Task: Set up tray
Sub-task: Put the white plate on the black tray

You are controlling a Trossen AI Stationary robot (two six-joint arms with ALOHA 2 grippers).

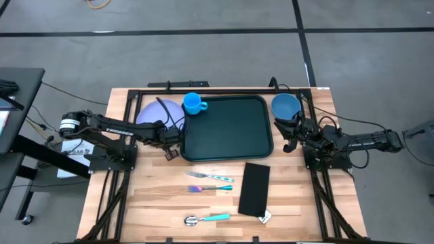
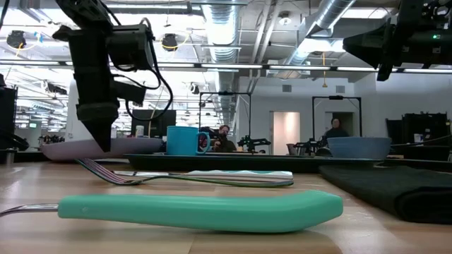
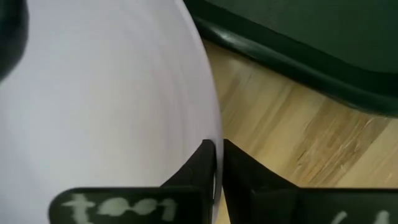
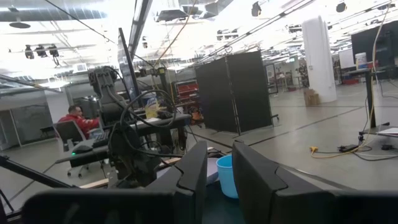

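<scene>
Left gripper (image 1: 171, 153), seen from above, sits at the tray's (image 1: 227, 146) near-left corner, over the edge of the lilac plate (image 1: 152, 112); tray lies mid-table at the far side, blue mug (image 1: 193, 104) on its far-left corner, blue bowl (image 1: 285, 106) just off its right end. My right gripper (image 1: 290, 144) waits beside the tray's right edge, nothing in it. Low view: my left arm comes down onto the plate (image 2: 78, 149), tray (image 2: 233, 163) behind the fork (image 2: 120, 173) and teal-handled spoon (image 2: 205, 210). Left wrist: my fingers (image 3: 200, 167) are pinched shut on the plate's thin rim (image 3: 214, 140), tray edge (image 3: 292, 62) near. Judgement: grip is shallow, so lift slowly, keep the plate level, clear the tray's raised rim before crossing. Right wrist: fingers (image 4: 193, 171) stand narrowly apart, empty.
</scene>
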